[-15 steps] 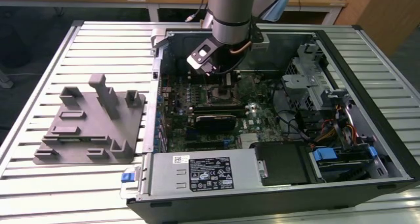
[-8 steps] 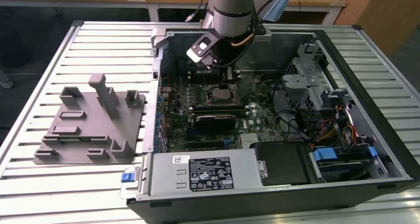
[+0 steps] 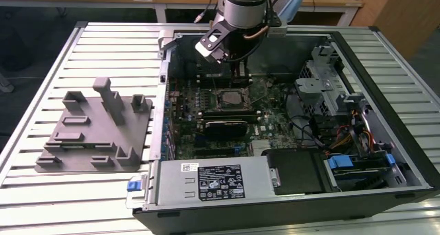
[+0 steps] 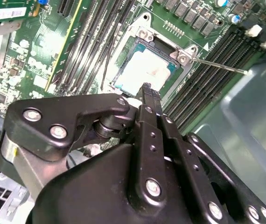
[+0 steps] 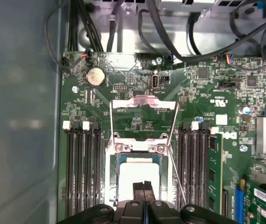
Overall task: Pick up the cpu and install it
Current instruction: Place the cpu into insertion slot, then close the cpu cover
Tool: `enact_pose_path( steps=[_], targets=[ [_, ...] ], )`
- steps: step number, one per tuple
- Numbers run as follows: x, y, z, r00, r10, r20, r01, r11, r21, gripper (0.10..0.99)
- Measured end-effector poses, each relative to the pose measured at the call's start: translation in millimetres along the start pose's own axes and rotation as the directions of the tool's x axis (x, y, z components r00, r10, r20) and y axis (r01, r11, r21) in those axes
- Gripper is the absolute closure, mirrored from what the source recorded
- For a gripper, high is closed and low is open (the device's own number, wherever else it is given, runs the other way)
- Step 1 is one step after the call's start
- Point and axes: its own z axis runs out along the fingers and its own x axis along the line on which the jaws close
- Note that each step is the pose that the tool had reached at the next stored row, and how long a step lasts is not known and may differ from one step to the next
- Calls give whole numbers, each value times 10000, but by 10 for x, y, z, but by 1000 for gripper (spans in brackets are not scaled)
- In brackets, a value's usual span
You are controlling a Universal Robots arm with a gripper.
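Exterior view, near to far: an open PC case (image 3: 275, 214) lay on its side on the slatted desk (image 3: 103, 44). Nearest the camera, at 6 o'clock inside the case, sat the PSU (image 3: 206, 181), label up. At 4 o'clock was a drive bay (image 3: 343, 163) w/ blue tabs. Outside the case, at 9 o'clock from it, the grey tray (image 3: 96, 137) w/ upright pegs rested on the desk, just beside the case wall. Mid-case lay the green mobo (image 3: 275, 121), w/ the socket (image 3: 230, 97) approx at its centre. Farthest, at 12 o'clock, the arm (image 3: 240, 8) hung over the mobo's far part.

In both wrist views the cpu (image 4: 144, 70) (image 5: 126, 179) lay flat in the socket, silver top up. In the first wrist view the load frame (image 5: 144, 103) stood hinged open beyond it. A thin lever (image 4: 217, 64) stuck out to one side in the second wrist view. The jaws were together, gripping nothing, tips right over the cpu's top; couldn't tell if they touched it. Memory slots (image 5: 81, 168) flanked the socket on both sides, w/ one green module (image 5: 214, 172) seated. A coin cell (image 5: 95, 77) sat beyond the frame.
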Motion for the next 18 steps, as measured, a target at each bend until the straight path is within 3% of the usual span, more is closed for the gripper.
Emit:
enact_pose_path(
  steps=[18],
  targets=[
    [-2,2,-112,10000,0,0,0,10000,0,980]
  ],
)
